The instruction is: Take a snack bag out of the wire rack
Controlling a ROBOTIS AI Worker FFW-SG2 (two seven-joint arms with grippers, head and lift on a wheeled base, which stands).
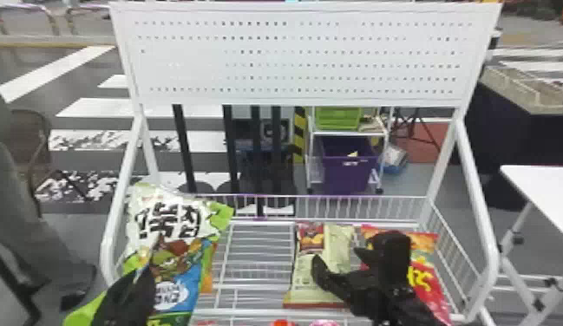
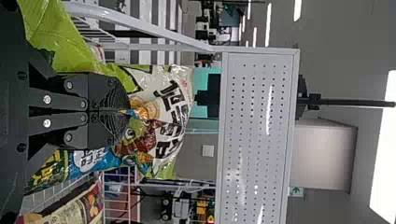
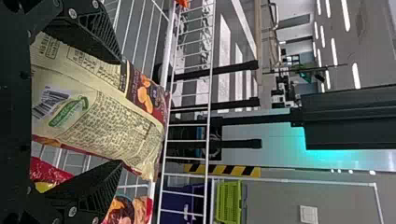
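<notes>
Here your left gripper (image 1: 145, 274) is shut by the white-green bag (image 1: 176, 225) at lower left, your right gripper (image 1: 340, 259) wide over the cream bag (image 1: 305, 279), lower right

My left gripper (image 1: 149, 271) is at the front of the green-and-white snack bag (image 1: 176, 225) in the wire rack (image 1: 250, 311). My right gripper (image 1: 338, 255) hovers, fingers parted, over a cream bag (image 1: 305, 284).

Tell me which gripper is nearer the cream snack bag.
Right: the right gripper is open at the cream bag; the left gripper is farther left, shut by the green-and-white bag.
</notes>
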